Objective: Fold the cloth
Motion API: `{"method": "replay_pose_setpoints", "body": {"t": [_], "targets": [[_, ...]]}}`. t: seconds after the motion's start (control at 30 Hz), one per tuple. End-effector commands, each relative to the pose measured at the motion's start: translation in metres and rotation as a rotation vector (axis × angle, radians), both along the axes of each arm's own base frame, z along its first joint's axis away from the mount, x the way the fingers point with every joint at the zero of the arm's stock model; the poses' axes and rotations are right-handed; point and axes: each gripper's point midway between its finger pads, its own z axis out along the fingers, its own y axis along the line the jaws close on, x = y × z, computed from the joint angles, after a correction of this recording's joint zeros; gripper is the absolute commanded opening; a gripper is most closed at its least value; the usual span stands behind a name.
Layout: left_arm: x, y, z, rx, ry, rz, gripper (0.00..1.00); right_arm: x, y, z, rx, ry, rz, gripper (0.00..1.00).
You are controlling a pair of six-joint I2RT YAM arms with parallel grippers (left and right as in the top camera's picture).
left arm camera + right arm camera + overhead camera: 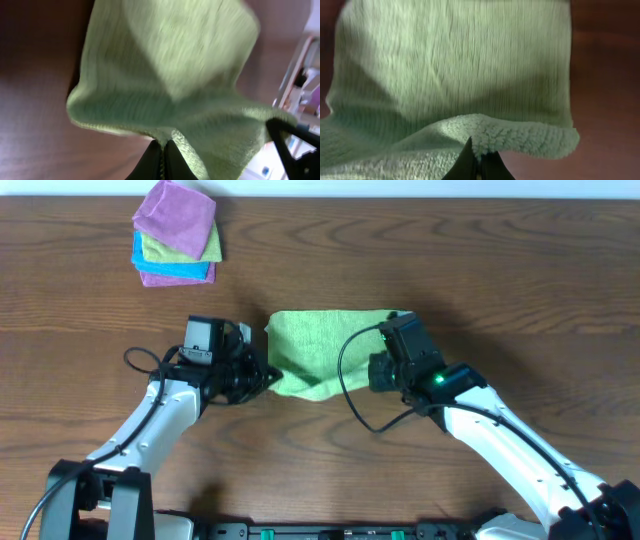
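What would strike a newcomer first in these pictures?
The light green cloth lies mid-table, pinched at its near side by the left gripper and the right gripper. A stack of purple, yellow-green and blue cloths sits at the far left.

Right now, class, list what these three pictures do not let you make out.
1. Overhead: the black wrist camera housing covers the right tool and the corner of the light yellow-green square microfibre cloth that it pinches.
2. Overhead: the purple folded cloth on top of the stack hides the full count beneath it.
3. Left wrist: the background objects at the right edge are blurred and cut off.
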Motion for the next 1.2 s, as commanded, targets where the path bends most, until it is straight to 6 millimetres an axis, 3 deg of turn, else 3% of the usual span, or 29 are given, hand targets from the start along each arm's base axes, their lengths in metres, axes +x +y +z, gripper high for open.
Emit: {"method": "replay_pose_setpoints", "body": {"t": [0.0,0.17,0.33,0.57,0.9,1.17], "targets": [[0.018,0.008,0.006,0.017,-0.037,0.096,0.06,0.013,-0.010,-0.001,-0.053,-0.044,-0.011,0.01],[0.047,0.016,0.018,0.038,-0.149,0.178,0.06,0.039,-0.019,-0.004,-0.088,-0.116,-0.022,0.02],[0.058,0.028,0.013,0.105,-0.179,0.235,0.06,0.062,-0.028,-0.010,-0.087,-0.158,-0.050,0.01],[0.075,0.022,0.009,0.119,-0.239,0.257,0.06,0.078,-0.024,-0.020,-0.092,-0.194,-0.034,0.02],[0.087,0.009,-0.032,0.133,-0.220,0.246,0.06,0.096,-0.019,-0.034,-0.101,-0.238,-0.012,0.02],[0.101,0.009,-0.045,0.131,-0.255,0.262,0.06,0.104,-0.025,-0.051,-0.110,-0.233,-0.026,0.01]]}}
